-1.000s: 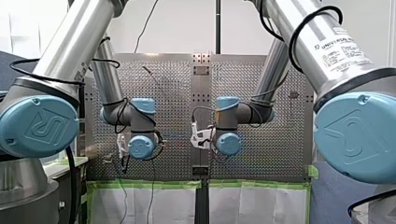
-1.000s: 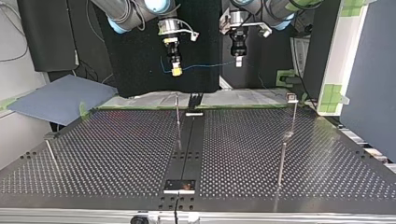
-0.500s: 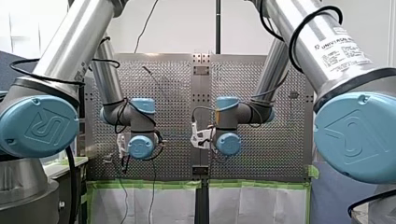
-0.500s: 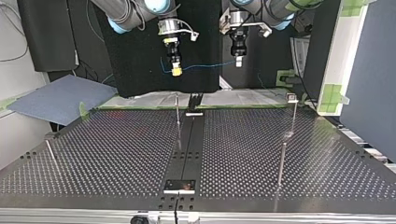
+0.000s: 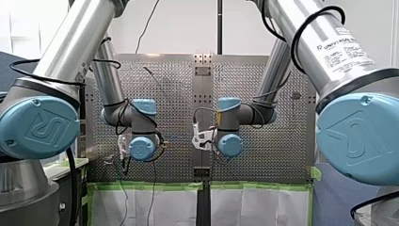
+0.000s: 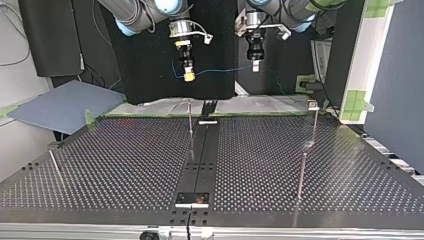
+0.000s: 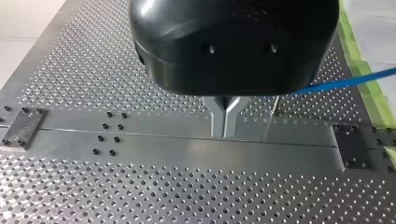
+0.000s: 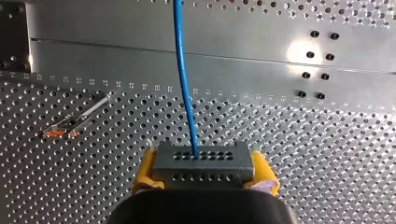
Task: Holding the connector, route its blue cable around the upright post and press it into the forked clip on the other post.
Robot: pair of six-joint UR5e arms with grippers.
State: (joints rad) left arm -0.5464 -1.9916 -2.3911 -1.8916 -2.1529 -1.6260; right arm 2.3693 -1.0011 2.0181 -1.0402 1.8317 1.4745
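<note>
In the top view both grippers hang above the far edge of the perforated table [image 6: 125, 165]. My right gripper [image 6: 189, 76], at that view's left, has yellow pads. The right wrist view shows it shut on a grey connector [image 8: 204, 164] with rows of holes. The blue cable [image 8: 183, 70] leaves the connector's top face. It runs almost level through the air [image 6: 220, 70] to my left gripper [image 6: 255, 66]. The metal fingers [image 7: 218, 116] there are pressed together and the cable [image 7: 345, 83] passes behind the gripper's black body. A thin upright post [image 6: 190, 122] stands under my right gripper. Another post carries a small head [image 6: 312, 104].
A shorter post [image 6: 301, 172] stands nearer the camera at the top view's right, and a leaning pin [image 6: 56, 165] at its left. A dark centre rail [image 6: 202, 150] with a bolted plate [image 6: 192, 199] splits the table. Green tape and white sheeting line the far edge.
</note>
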